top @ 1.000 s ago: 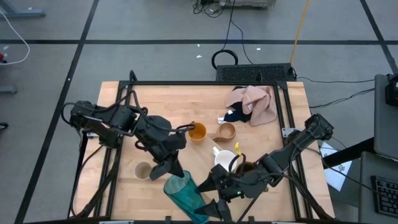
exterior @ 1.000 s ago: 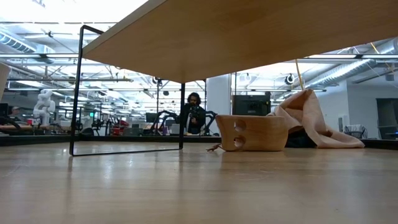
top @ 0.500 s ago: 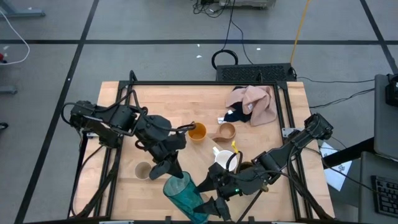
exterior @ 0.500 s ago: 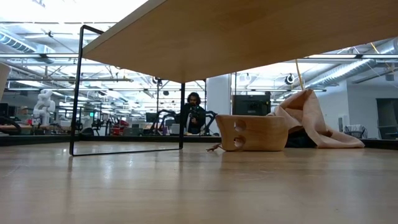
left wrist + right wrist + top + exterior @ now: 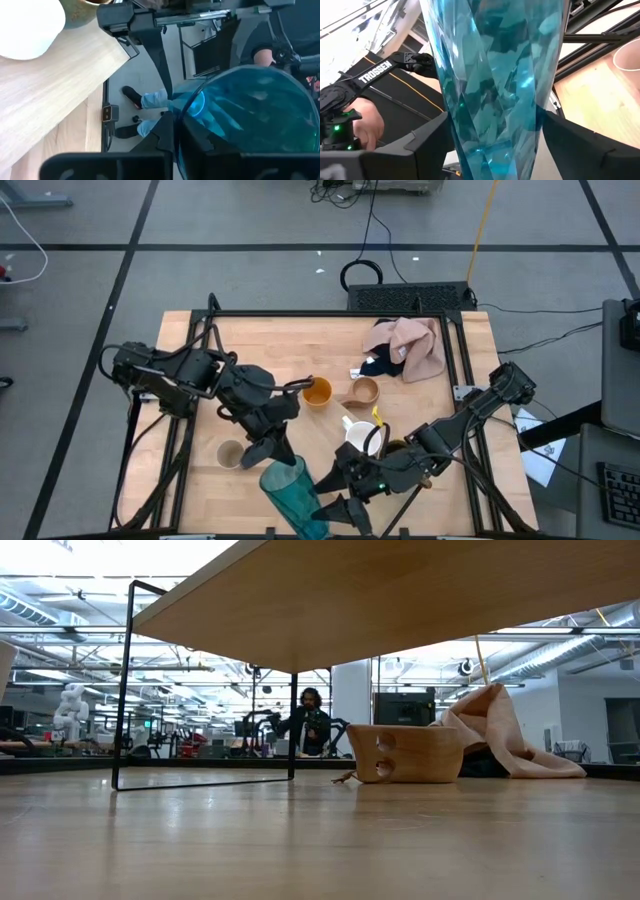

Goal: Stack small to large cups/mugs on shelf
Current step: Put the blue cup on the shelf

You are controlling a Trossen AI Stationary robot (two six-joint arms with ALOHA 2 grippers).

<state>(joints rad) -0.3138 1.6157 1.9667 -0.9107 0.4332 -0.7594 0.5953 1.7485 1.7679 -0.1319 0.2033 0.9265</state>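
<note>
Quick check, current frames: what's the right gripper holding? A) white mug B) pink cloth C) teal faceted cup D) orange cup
C: in the right wrist view the teal cup sits clamped between the right gripper's dark fingers, and the high view shows it at the table's near edge, with the left gripper at its rim.
</note>
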